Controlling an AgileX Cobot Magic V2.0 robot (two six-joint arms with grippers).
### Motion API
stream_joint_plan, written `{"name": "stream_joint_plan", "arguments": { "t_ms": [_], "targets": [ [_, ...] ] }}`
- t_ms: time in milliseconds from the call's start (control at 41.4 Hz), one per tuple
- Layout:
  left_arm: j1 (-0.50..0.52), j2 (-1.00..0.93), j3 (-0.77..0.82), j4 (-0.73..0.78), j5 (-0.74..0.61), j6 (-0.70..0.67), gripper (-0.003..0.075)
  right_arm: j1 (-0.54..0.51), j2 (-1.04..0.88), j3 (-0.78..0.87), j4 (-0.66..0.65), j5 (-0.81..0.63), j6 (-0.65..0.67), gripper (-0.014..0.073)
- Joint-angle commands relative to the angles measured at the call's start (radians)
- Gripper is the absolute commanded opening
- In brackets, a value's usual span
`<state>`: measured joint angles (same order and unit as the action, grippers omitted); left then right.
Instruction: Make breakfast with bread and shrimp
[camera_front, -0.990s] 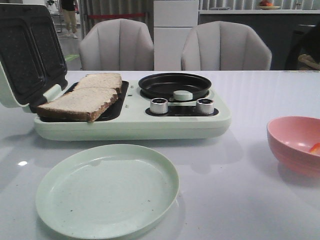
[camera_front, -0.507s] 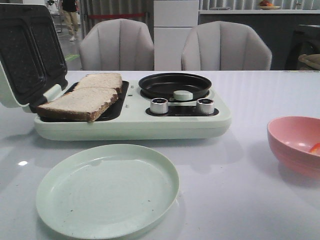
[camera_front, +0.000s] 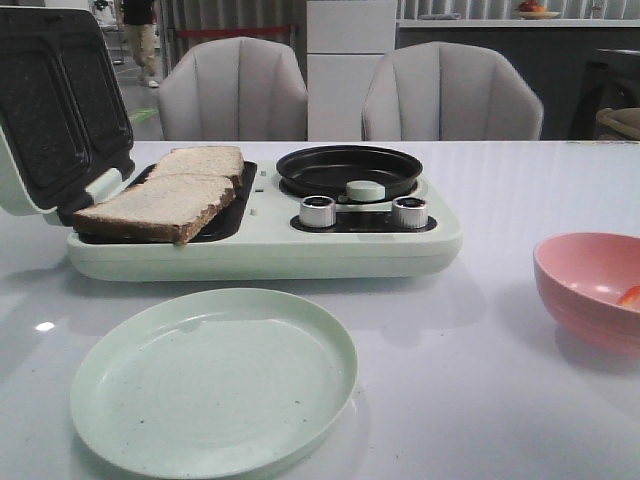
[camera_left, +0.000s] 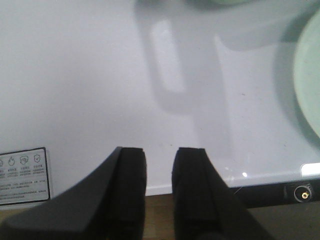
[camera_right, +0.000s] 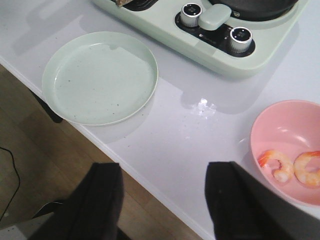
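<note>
Two slices of bread lie overlapping on the open sandwich plate of the pale green breakfast maker. Two curled orange shrimp rest in the pink bowl at the right; the front view shows only an orange bit of shrimp. Neither gripper appears in the front view. My left gripper hovers over the table's near edge, its fingers a narrow gap apart and empty. My right gripper is wide open and empty, at the table edge between the green plate and the pink bowl.
An empty pale green plate sits in front of the breakfast maker. The maker's lid stands raised at the left, a black pan sits on its right half, and two knobs face forward. Two chairs stand behind the table.
</note>
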<state>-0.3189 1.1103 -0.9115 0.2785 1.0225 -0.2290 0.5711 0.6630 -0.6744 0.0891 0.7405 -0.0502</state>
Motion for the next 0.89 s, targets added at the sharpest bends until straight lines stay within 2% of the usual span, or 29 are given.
{"name": "stream_joint_plan", "arguments": {
  "t_ms": [0, 217, 362, 628, 869],
  "targets": [
    [0.147, 0.026, -0.047, -0.097, -0.110, 0.109, 0.0155, -0.001, -0.004, -0.028, -0.005, -0.073, -0.001, 0.0472],
    [0.450, 0.119, -0.128, -0.440, -0.231, 0.371, 0.0098, -0.001, -0.004, -0.028, -0.005, -0.073, -0.001, 0.0472],
    [0.559, 0.217, -0.228, -0.622, -0.259, 0.475, 0.0098, -0.001, -0.004, -0.028, -0.005, -0.073, -0.001, 0.0472],
    [0.585, 0.425, -0.467, -0.703, -0.275, 0.479, 0.0098, -0.001, -0.004, -0.028, -0.005, -0.073, -0.001, 0.0472],
    [0.582, 0.580, -0.632, -0.876, -0.271, 0.481, 0.0098, -0.001, -0.004, -0.028, -0.005, -0.073, -0.001, 0.0472]
  ]
}}
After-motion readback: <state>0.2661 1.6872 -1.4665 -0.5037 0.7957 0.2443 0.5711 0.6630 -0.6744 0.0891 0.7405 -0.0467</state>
